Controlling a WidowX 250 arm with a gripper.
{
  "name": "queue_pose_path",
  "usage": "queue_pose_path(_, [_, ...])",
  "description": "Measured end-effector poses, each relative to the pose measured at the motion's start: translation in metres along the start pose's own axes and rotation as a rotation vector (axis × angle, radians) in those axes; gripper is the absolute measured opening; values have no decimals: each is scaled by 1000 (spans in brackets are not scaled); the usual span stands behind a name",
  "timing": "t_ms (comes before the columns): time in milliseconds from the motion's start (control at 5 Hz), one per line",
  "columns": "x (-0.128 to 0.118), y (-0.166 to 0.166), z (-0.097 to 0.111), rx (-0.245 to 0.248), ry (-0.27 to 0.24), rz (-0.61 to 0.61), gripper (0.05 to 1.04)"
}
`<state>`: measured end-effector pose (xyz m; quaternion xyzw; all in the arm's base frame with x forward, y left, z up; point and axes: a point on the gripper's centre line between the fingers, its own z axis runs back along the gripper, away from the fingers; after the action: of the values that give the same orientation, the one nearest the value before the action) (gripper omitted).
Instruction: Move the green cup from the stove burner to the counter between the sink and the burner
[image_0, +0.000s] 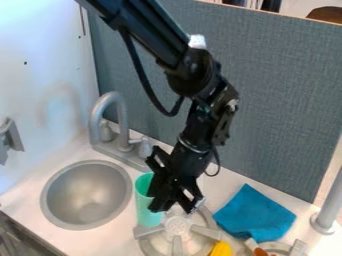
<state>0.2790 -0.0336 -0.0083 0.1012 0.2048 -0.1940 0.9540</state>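
The black gripper (177, 203) hangs over the back left part of the stove burner, its two fingers nearly closed. Just left of it the tall mint-green cup (145, 210) is upright, in view between the sink and the burner; the left finger overlaps the cup's right side, and whether they touch, or the gripper holds the cup, I cannot tell. To the right of the gripper a crumpled blue cloth (254, 213) lies on the counter. A yellow object (221, 249) sits at the bottom edge, by the burner's right side.
At the left is a round metal sink (87, 195) with a grey faucet (121, 120) behind it. The burner (177, 226) has raised grey arms. A second burner (275, 247) holds an orange-brown item. A grey post (329, 210) stands at right, and a grey-blue panel (280, 100) rises behind.
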Motion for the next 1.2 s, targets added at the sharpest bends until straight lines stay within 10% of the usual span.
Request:
queue_pose_path(200, [-16, 16, -40, -64, 97, 100, 108])
queue_pose_path(600, [-46, 56, -77, -176, 138, 239, 108])
queue_pose_path(1200, [-38, 57, -82, -192, 8, 118, 108])
